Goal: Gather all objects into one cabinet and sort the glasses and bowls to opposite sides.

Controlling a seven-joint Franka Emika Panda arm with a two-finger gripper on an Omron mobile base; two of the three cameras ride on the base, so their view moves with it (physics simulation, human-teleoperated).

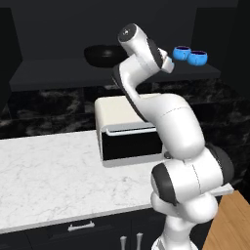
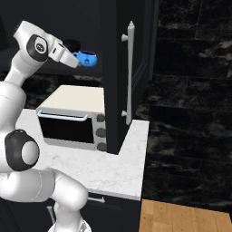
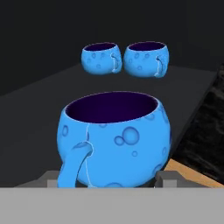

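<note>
the wall cabinet is a wide matte-black open-fronted unit with one long dark shelf board above the counter. below it the white marble counter carries a cream toaster oven with a dark glass door, set against the black stone backsplash. the white arm rises from the base and reaches up to the level of the shelf board.

the black bowl sits upright on the left part of the shelf, partly hidden behind the arm's upper joint. two blue cups stand on the right part of the shelf, just beside each other, upright, with their handles showing in the hand view. they are well apart from the bowl.

a third blue cup is upright between the finger tips of the gripper, handle turned toward the camera. the fingers are set wide, one at each side of the cup's base; whether they press on it cannot be told. this cup is nearer the shelf's front than the other two, and it cannot be told whether it rests on the board.
</note>
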